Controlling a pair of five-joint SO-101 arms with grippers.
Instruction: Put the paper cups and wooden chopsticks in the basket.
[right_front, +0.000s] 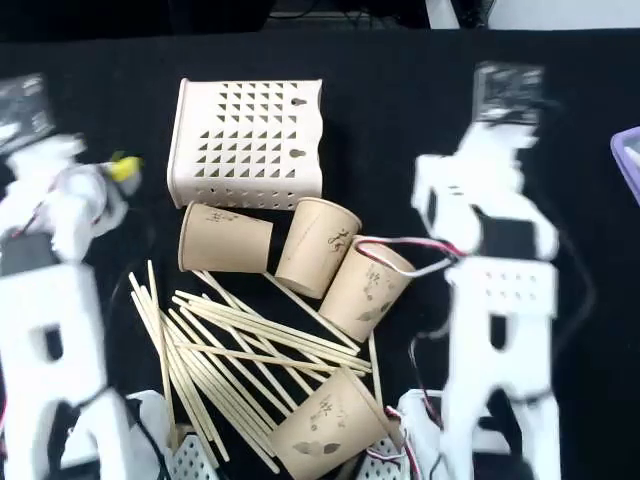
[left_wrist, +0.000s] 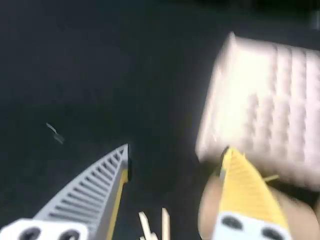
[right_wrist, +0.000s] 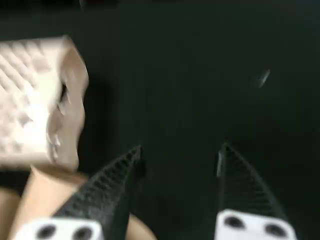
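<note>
Black table (right_front: 400, 120) is bearing the basket (right_front: 247, 143); near it left gripper (left_wrist: 176, 150) and right gripper (right_wrist: 180, 147) are gaping empty; lifting a cup (right_front: 325, 425) is risking scattering chopsticks (right_front: 250, 345).

Your table (right_front: 400, 120) is covered in black cloth. The perforated basket (right_front: 247, 143) lies on its side just beside your left claw (left_wrist: 175, 155), ahead of its yellow finger. From your right claw (right_wrist: 180, 150) the basket sits off past one fingertip, with bare cloth straight ahead.

Back from both claws, three paper cups lie tipped over in a row: the left cup (right_front: 225, 238), the middle cup (right_front: 317, 246) and the right cup (right_front: 366, 288). The wooden chopsticks (right_front: 230, 350) fan out in a loose heap behind your left claw. The near cup (right_front: 328, 425) lies at the heap's end. A purple container (right_front: 628, 160) shows well outside your right claw.
</note>
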